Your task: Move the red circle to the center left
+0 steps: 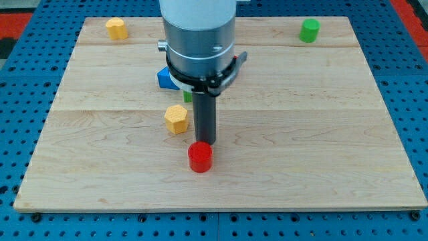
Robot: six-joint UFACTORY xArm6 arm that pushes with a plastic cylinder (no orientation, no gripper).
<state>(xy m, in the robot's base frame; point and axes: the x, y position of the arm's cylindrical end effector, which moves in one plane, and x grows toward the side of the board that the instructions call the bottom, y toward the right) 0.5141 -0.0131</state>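
red circle (200, 157): bench (321, 134) bottom-center
tip (206, 142): touching circle's top edge
gripper: none, rod only
yellow block (176, 119): just upper-left

The board (321, 134) is pale wood with faint grain bands; the surround (20, 100) is blue perforated panel. Block colours: red circle (200, 157); yellow hexagon (176, 119); second yellow block (116, 28); green cylinder (309, 30); blue block (164, 78), partly hidden. The rod is dark, its housing (198, 33) grey.

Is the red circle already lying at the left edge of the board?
No, the red circle sits near the board's bottom middle, just below my tip.
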